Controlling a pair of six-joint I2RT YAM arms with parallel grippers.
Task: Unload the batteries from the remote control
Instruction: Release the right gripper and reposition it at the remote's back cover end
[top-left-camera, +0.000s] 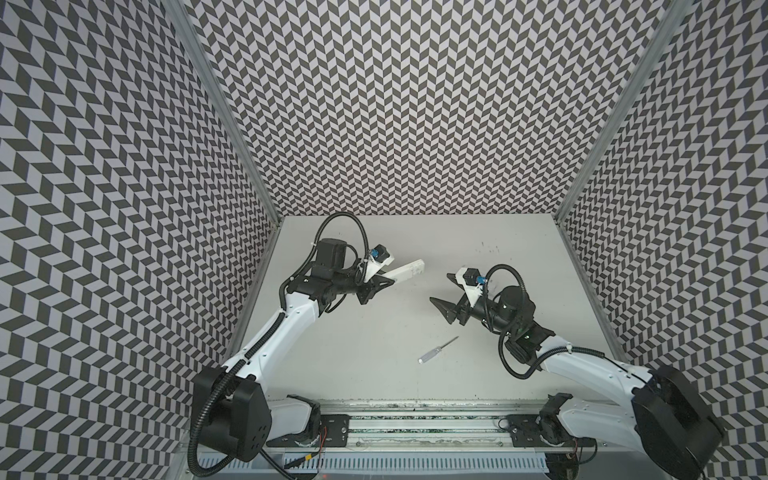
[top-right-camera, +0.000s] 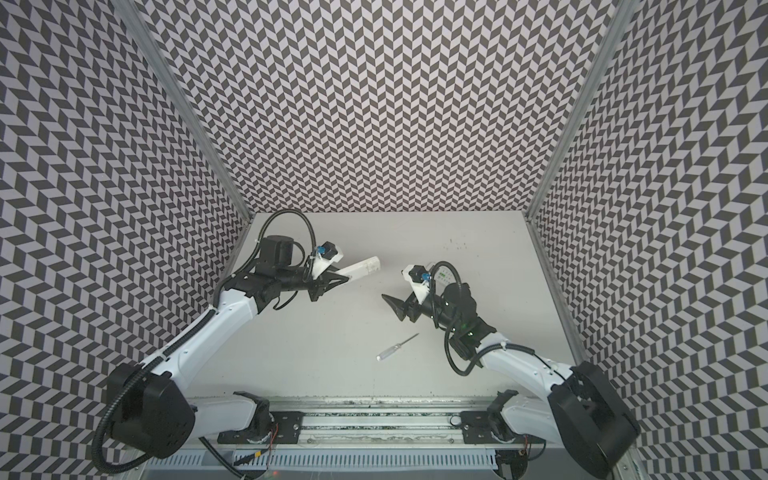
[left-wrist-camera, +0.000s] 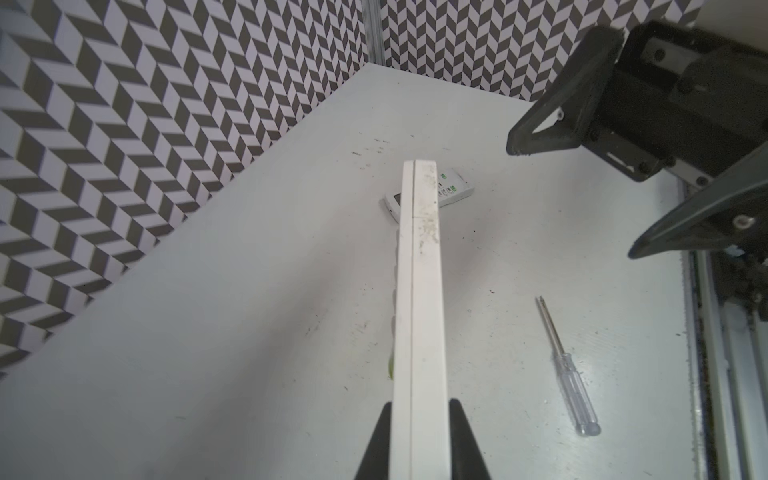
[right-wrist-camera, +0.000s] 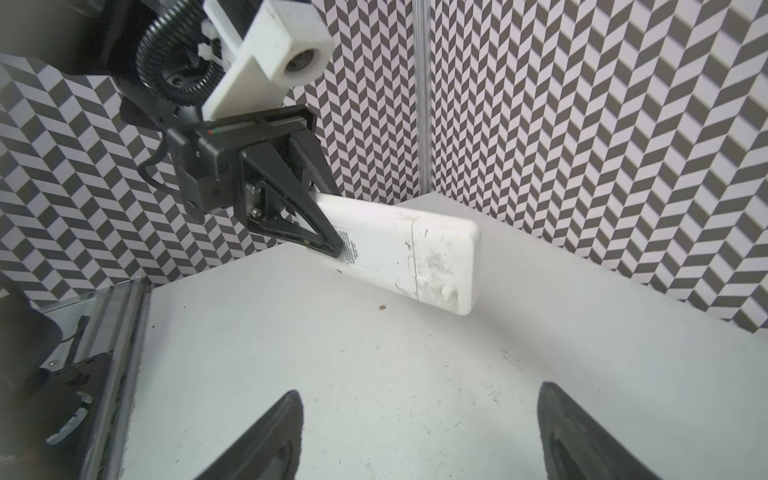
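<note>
Two white remotes are in the scene. The left pincer (top-left-camera: 386, 279) is clenched on one end of the slim white remote (top-left-camera: 409, 268) and holds it up above the desk (top-left-camera: 353, 332), so the free end points away from the arm, toward the back wall and the middle. In the left wrist view the fingers (left-wrist-camera: 461, 436) press on its front and back faces, and this remote (left-wrist-camera: 419, 291) shows its narrow side with a long seam. In the right wrist view its scuffed back (right-wrist-camera: 399, 257) faces the camera, with a small printed label near the left pincer (right-wrist-camera: 316, 232) and a thin line across the back.

The remote control (left-wrist-camera: 451, 189), with green buttons and a grey screen, lies flat and face up on the desk, partly hidden behind the far end of the held remote. In a top view it (top-right-camera: 444, 276) shows just behind the right wrist, and no pincer touches it.

The right pincer (top-left-camera: 440, 287) is released and grasps nothing; its fingers stand wide apart above the desk and point toward the left pincer.

The screwdriver (top-left-camera: 436, 351) with a clear handle lies alone on the desk, nearer the front, between the two arms.
</note>
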